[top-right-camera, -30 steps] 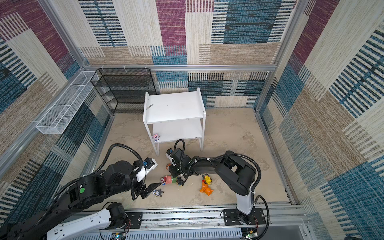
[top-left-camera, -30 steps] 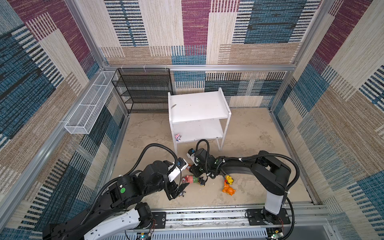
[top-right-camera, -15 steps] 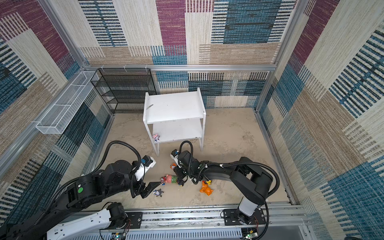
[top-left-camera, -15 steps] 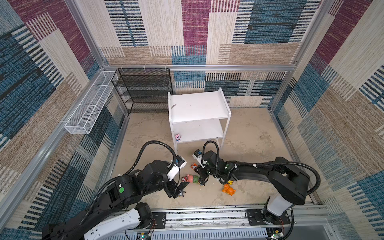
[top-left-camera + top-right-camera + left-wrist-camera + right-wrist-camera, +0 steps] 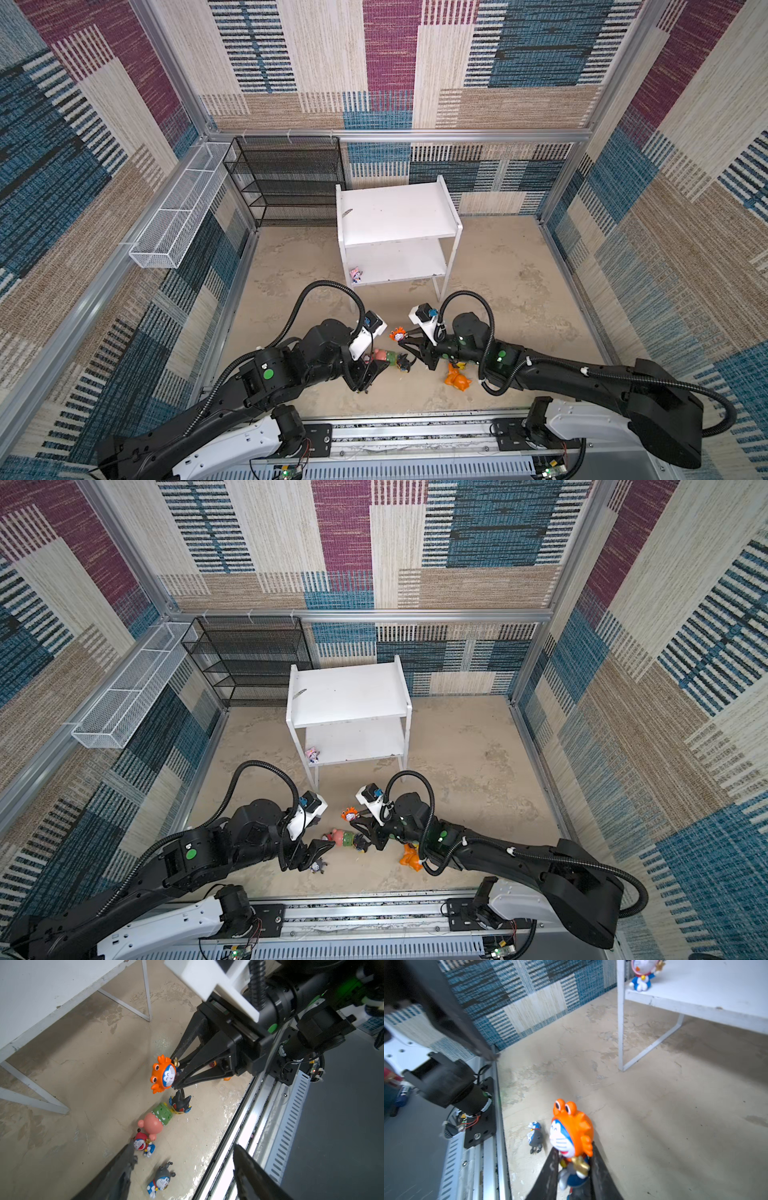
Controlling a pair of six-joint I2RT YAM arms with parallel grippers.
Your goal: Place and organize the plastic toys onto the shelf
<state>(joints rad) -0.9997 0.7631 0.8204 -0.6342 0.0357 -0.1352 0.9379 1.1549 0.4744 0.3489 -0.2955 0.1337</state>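
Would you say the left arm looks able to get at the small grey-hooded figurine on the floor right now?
Probably yes: the grey-hooded figurine lies on bare floor between the open fingers of the left end effector, with nothing over it. The red-hooded figurine beside one finger might get nudged.

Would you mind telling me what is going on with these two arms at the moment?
The robot is tidying toy figurines onto the white shelf. The right tool is shut on the crab-hooded figurine, held above the floor. The left tool hangs open over the red-hatted figurine and the grey figurine on the floor. One small figurine stands on the shelf's lower board; the pink-and-green toy, the black-hooded toy and an orange toy lie on the floor.
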